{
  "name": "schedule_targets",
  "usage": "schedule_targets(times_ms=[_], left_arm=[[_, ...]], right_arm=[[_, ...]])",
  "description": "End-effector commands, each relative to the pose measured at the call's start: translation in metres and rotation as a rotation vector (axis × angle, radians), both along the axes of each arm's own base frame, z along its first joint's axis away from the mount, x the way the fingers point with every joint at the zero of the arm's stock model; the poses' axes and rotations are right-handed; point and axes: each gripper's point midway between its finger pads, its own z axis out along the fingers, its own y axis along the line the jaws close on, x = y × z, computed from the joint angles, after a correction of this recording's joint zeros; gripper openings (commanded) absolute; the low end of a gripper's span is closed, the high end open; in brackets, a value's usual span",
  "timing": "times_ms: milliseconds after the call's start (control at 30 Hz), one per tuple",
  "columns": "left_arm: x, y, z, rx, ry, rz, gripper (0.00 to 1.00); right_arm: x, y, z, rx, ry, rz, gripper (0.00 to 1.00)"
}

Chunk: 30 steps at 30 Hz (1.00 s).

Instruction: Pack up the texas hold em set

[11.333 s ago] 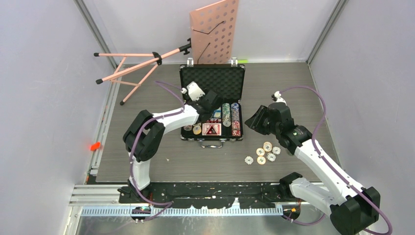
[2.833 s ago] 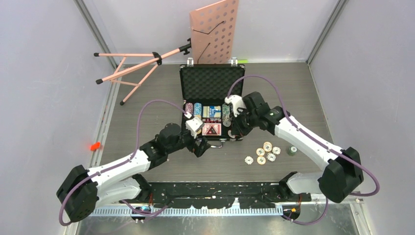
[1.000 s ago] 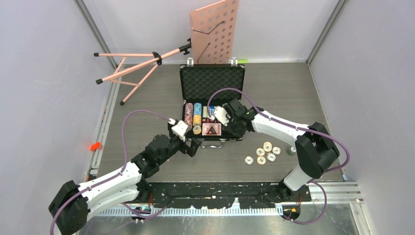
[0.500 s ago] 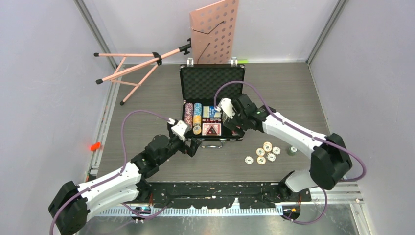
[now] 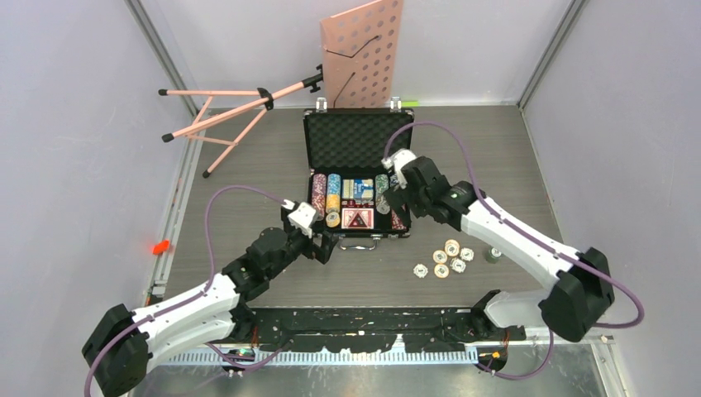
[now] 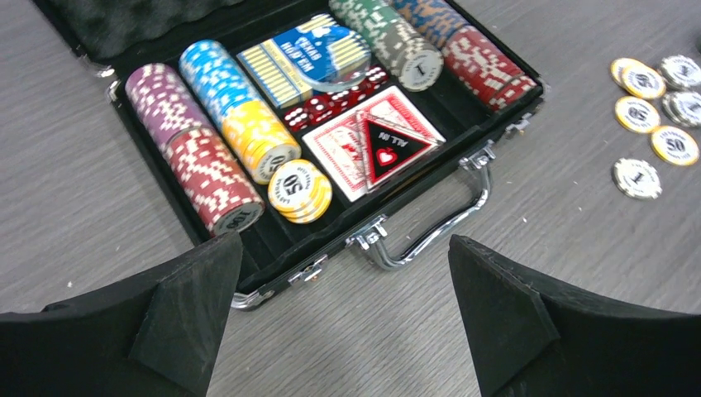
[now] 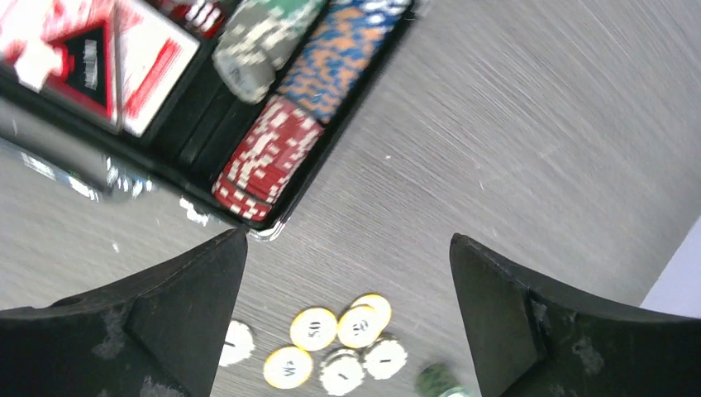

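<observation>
A pink music stand (image 5: 248, 107) lay on its side at the far left of the table (image 5: 248, 281), its perforated panel rising behind the case. A small red object (image 5: 160, 246), too small to identify, sat off the table's left edge.

The left gripper (image 5: 325, 245) was low at the case's near left corner, just left of its silver handle (image 6: 430, 231). Its jaws were spread wide and held nothing.

The black case (image 5: 357, 112) lay open mid-table, its foam-lined lid toward the back wall. In its tray, from the left, were:
- a purple-and-red row (image 6: 186, 136) of chips
- a blue-and-yellow row (image 6: 236, 107)
- a short yellow stack (image 6: 299, 188) marked 50, leaning at the front
- a blue deck (image 6: 306, 54) at the back, red dice (image 6: 335, 99) in the middle and a red deck (image 6: 372, 145) in front
- a green-and-grey row (image 6: 388, 37)
- a blue-and-red row (image 6: 471, 54) against the right wall

The right gripper (image 5: 397, 203) was over the tray's right end. Its wrist view was blurred, but its jaws stood wide apart with nothing between them.

Right of the case, seven loose chips (image 5: 446, 258) lay flat in a cluster on the table. A short stack of dark green chips stood just beyond them.
</observation>
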Motion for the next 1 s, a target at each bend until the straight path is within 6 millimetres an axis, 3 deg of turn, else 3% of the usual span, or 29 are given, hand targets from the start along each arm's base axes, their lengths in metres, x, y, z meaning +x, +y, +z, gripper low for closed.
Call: schedule_targets(times_ms=[0, 100, 200, 333, 633, 967], left_arm=[[0.016, 0.014, 0.008, -0.076, 0.009, 0.162, 1.00], [0.015, 0.012, 0.008, -0.085, 0.016, 0.153, 1.00], [0.014, 0.007, 0.006, -0.080, 0.027, 0.134, 1.00], [0.013, 0.005, 0.006, -0.071, 0.040, 0.121, 1.00], [0.011, 0.003, 0.007, -0.085, 0.039, 0.104, 1.00], [0.010, -0.001, 0.008, -0.083, 0.041, 0.082, 1.00]], right_arm=[[0.002, -0.046, 0.043, 0.234, -0.172, -0.597, 1.00], [-0.019, -0.060, 0.034, 0.310, -0.069, -0.797, 1.00], [-0.044, -0.070, 0.010, 0.278, 0.041, -0.906, 1.00], [-0.063, -0.080, -0.017, 0.284, 0.122, -1.059, 1.00], [-0.066, -0.100, -0.058, 0.459, 0.181, -1.273, 0.83], [-0.078, -0.135, -0.091, 0.486, 0.239, -1.503, 0.78]])
